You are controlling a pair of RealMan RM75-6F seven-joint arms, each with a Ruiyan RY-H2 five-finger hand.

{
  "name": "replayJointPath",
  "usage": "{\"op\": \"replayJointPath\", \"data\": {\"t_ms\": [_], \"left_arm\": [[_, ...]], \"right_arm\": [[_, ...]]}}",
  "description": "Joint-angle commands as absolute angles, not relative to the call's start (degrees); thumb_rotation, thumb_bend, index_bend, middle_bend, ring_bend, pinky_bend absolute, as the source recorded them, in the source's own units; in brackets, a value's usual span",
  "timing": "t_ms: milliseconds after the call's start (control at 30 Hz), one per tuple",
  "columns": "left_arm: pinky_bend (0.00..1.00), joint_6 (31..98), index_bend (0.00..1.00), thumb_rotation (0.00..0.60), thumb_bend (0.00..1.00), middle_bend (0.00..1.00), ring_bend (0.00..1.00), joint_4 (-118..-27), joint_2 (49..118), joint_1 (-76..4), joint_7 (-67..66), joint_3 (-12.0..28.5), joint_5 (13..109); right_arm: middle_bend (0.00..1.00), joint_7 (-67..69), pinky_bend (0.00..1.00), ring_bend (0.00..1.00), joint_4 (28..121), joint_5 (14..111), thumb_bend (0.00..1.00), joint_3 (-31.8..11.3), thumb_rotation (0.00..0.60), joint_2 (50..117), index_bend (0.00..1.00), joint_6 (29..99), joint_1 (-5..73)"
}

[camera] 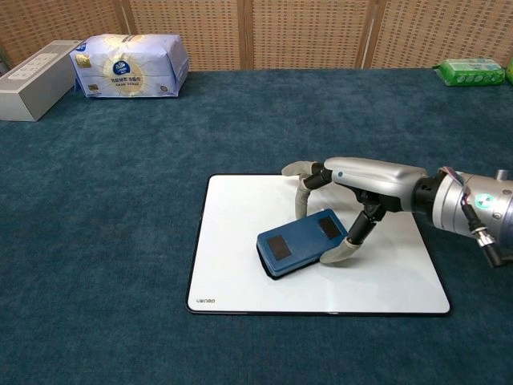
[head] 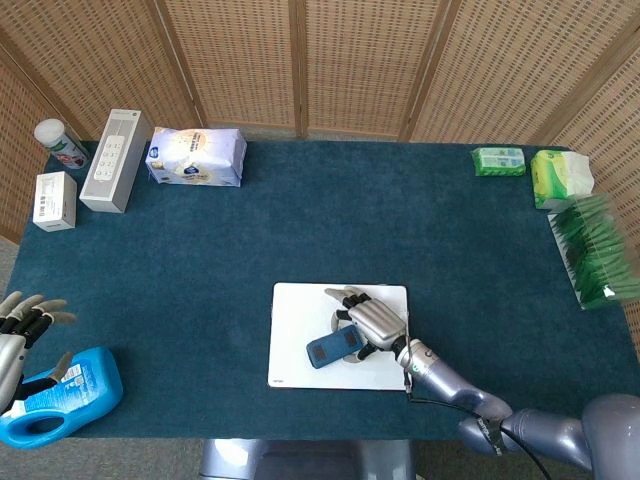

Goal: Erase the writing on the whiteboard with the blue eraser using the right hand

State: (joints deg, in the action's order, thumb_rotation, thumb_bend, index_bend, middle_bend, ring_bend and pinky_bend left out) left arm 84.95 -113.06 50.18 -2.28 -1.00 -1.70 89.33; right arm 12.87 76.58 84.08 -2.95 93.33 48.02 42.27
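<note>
The white whiteboard [camera: 240, 273] [head: 293, 330] lies flat near the table's front edge, and I see no writing on its bare surface. On its middle sits the blue eraser [camera: 298, 244] [head: 333, 347], flat and angled. My right hand [camera: 353, 192] [head: 375, 322] grips the eraser's right end between thumb and fingers, pressing it on the board. My left hand [head: 20, 325] shows only in the head view, at the far left edge, fingers spread and holding nothing.
A blue bottle [head: 60, 395] lies by the left hand. A tissue pack [camera: 128, 64] and a grey box [camera: 36, 70] sit at the back left. Green packets [head: 540, 172] line the back right. Dark blue cloth covers the table [camera: 104, 208].
</note>
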Motion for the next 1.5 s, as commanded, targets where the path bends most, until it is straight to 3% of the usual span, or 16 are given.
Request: {"op": "replayJointPath", "data": {"t_ms": [33, 767, 1500], "left_arm": [[0.0, 85.05, 0.32, 0.6, 0.43, 0.25, 0.16, -113.12, 50.2, -2.23, -1.08, -1.69, 89.37], [0.0, 86.21, 0.32, 0.6, 0.43, 0.26, 0.16, -113.81, 49.72, -1.66, -1.77, -1.77, 90.6], [0.0, 88.05, 0.32, 0.6, 0.43, 0.26, 0.16, -113.86, 48.51, -0.42, -1.13, -2.04, 91.46]], "right_arm": [[0.0, 13.05, 0.0, 0.0, 76.25, 83.98, 0.16, -2.93, 0.6, 93.26, 0.8, 48.0, 42.26], [0.0, 14.24, 0.0, 0.0, 76.59, 83.75, 0.16, -2.19, 0.6, 90.87, 0.81, 52.19, 39.04], [0.01, 15.64, 0.0, 0.0, 71.84, 87.41, 0.16, -1.66, 0.6, 96.61, 0.81, 53.29, 40.24]]}}
